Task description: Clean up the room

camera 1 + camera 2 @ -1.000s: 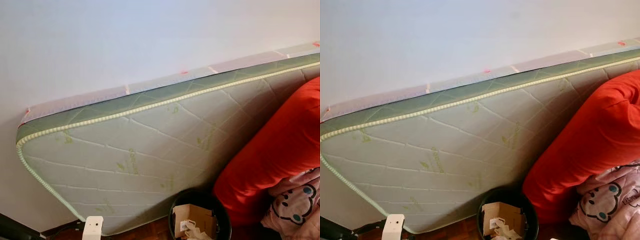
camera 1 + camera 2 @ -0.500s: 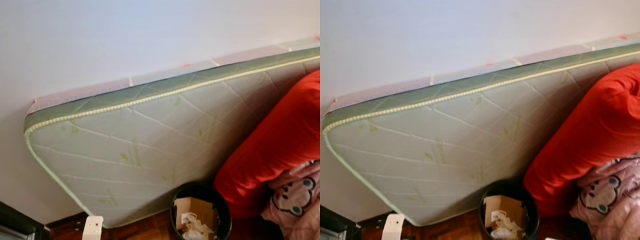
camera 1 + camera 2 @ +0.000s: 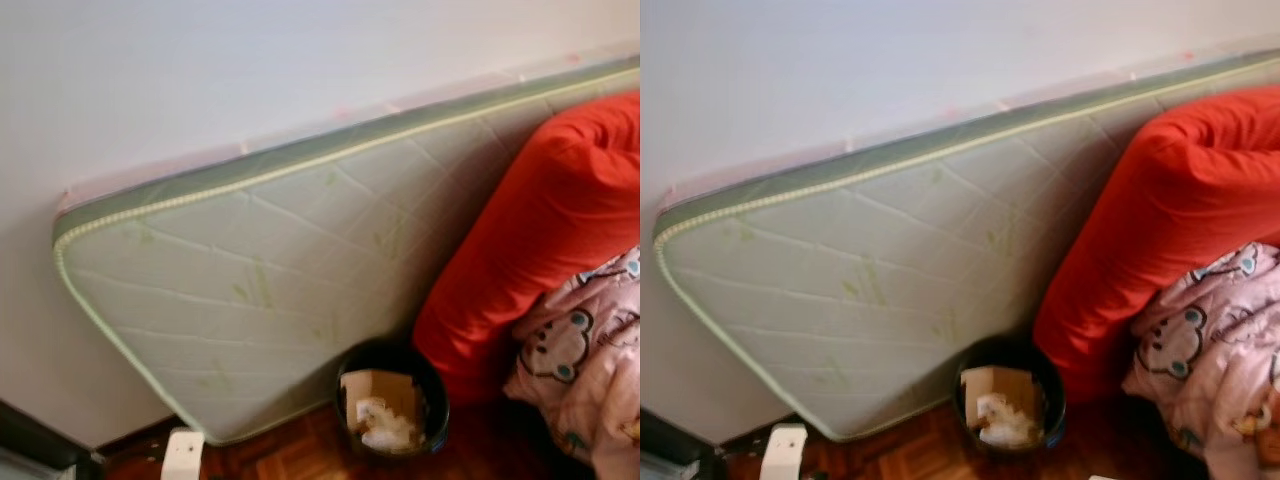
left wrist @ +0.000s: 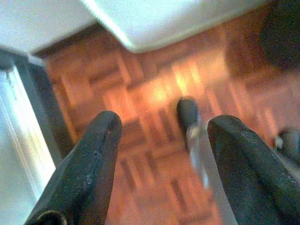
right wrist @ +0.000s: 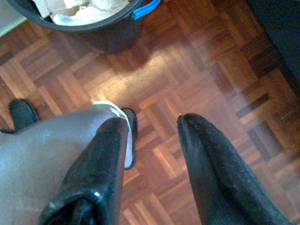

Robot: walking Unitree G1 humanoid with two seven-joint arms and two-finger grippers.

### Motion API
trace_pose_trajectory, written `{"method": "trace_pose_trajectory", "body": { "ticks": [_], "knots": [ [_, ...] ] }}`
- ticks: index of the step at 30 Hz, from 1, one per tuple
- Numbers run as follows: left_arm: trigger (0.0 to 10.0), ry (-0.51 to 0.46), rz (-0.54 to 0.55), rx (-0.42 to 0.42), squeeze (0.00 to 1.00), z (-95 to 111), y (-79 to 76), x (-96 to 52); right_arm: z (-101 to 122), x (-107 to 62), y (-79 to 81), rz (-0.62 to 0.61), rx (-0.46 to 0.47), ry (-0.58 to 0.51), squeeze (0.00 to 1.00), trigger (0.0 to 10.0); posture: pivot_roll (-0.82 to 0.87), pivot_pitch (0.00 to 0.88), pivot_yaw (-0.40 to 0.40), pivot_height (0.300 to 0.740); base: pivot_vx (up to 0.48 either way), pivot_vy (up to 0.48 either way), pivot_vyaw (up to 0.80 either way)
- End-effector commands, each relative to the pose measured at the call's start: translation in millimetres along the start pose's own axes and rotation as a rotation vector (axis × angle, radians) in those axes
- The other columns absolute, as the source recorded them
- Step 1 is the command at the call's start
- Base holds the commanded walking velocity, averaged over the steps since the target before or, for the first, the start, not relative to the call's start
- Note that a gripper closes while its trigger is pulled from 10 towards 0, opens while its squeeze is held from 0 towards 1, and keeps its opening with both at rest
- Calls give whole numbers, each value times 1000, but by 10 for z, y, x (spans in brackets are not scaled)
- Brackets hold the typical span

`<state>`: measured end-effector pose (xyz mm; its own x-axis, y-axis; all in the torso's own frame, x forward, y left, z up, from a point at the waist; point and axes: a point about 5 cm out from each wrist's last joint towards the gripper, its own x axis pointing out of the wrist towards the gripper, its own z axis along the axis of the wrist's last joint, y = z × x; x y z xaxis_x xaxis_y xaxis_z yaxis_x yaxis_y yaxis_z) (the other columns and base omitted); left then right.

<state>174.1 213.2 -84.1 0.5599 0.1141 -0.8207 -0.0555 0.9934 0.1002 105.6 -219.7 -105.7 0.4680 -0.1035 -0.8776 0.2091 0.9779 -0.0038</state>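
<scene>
A black bin (image 3: 392,400) stands on the parquet floor at the foot of the mattress, holding a cardboard piece (image 3: 372,384) and crumpled white paper (image 3: 383,430). In the right wrist view its rim and blue handle (image 5: 145,9) lie just beyond my right gripper (image 5: 152,121), which hangs open above the floor with nothing between its fingers. My left gripper (image 4: 164,122) is open too, over a dark object on the parquet near the mattress corner (image 4: 140,42).
A pale green mattress (image 3: 260,270) leans against the white wall. A red bolster (image 3: 530,230) and a pink bear-print blanket (image 3: 585,360) pile up on the right. The small white piece at the lower left is part of my left gripper, beside a dark frame (image 3: 30,440).
The whole picture has shifted: the camera has tilted down and turned, so more floor and blanket show. The bin, mattress and bedding themselves have not moved.
</scene>
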Motion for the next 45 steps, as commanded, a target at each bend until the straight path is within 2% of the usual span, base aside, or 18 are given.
{"method": "trace_pose_trajectory", "body": {
  "ticks": [1, 12, 22, 36, 45],
  "knots": [
    [10000, 6, 5, 27, 0, 4, 41, -1, -12, 1, 39, 9, 3, -2, 0, 10000, -119, 0, 34, 734, -281, 0, 0],
    [10000, 4, 7, 22, 0, 9, 39, 0, -2, 3, 36, 11, 5, -4, 0, 10000, -108, 0, 26, 734, -283, 0, 0],
    [10000, -4, -6, 3, 0, 17, 12, 2, 20, 4, 30, 23, 15, -17, 0, 10000, -91, 0, 19, 734, 0, 0, 0],
    [10000, 2, -14, 20, 0, 20, 18, 3, 8, 5, 39, 25, 11, -3, 0, 10000, -92, 0, 26, 734, 0, 0, 0],
    [10000, 11, -22, 28, 0, 8, 15, 2, 1, 5, 39, 27, -3, 6, 0, 10000, -89, 0, 23, 734, 0, 0, -800]
  ]
}}
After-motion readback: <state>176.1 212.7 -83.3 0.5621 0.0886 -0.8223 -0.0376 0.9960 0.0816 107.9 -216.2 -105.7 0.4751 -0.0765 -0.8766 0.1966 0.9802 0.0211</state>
